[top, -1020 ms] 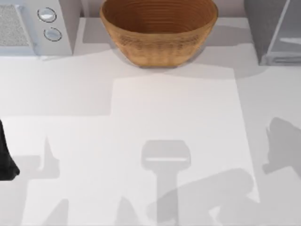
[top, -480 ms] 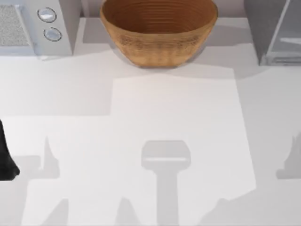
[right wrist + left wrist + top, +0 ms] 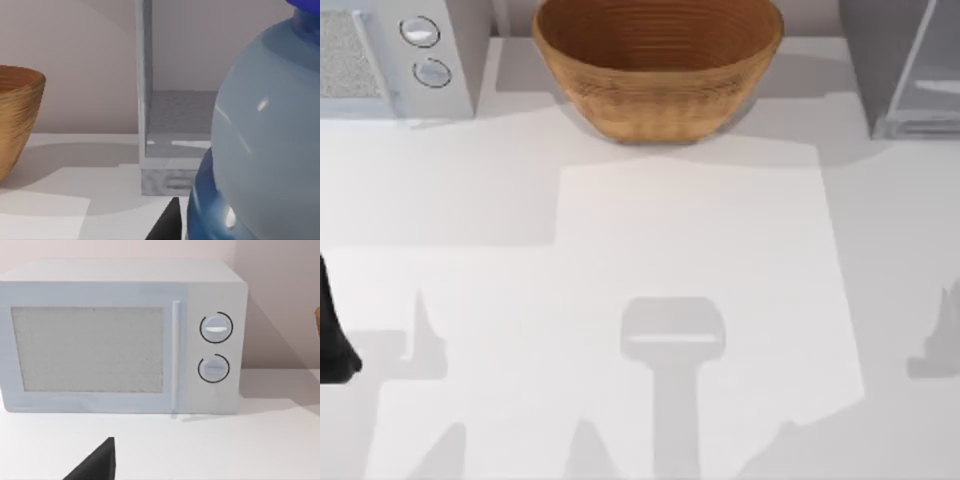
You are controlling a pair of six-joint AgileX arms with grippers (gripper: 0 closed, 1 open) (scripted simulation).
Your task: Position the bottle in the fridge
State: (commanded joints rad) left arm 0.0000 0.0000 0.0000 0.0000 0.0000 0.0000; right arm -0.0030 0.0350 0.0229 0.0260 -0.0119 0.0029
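In the right wrist view the bottle (image 3: 265, 135) looms very close to our camera, its clear rounded body with the blue label band beneath and a sliver of blue cap above, so we judge it is carried at our right gripper, its long axis roughly upright. A dark sliver of that gripper sits beside the bottle's base, but the fingers themselves are hidden, so we cannot tell how wide they stand or whether they truly clamp the bottle.

Beyond the bottle lies the fridge (image 3: 172, 125), door open, its pale interior and floor facing us. That is the relation the coming move turns on: the opening lies straight beyond the bottle, so we judge a forward carry would take it in.

On the top view's clock face, the fridge (image 3: 905, 70) stands at about 2 o'clock, the basket (image 3: 658, 65) at 12 and the microwave (image 3: 395, 55) at 10. Our right arm is plainly the nearer to the fridge.

Our left arm (image 3: 332, 335) is parked at 9 o'clock, at the table's left edge, facing the microwave.
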